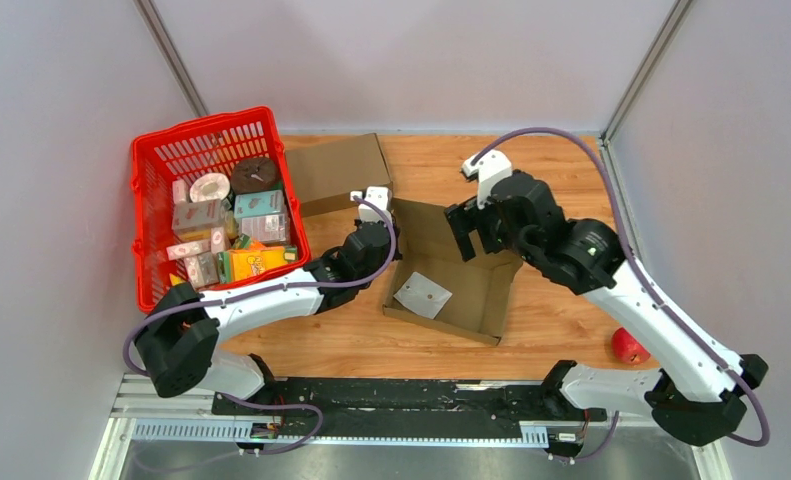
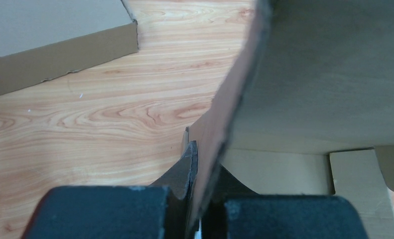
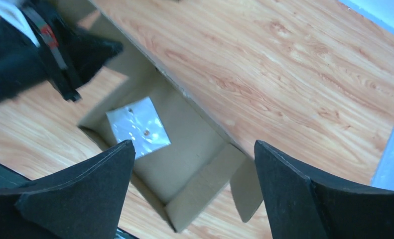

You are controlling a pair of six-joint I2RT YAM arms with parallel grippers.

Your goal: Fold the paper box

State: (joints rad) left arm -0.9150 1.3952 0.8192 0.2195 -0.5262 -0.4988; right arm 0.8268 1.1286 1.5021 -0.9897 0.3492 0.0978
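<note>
The paper box (image 1: 449, 285) lies open at mid-bench (image 1: 426, 165), long axis running left to right; the left hand (image 2: 200, 169) pinches the left edge of its raised lid; the right hand (image 1: 476, 235), wide and empty, hovers high above the box's far right side, likely the nearer arm for that fold.

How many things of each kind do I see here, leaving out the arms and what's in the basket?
Cardboard: 2, open box and second box
Red basket: 1
Red fruit: 1
White sheet: 1
Total: 5
</note>
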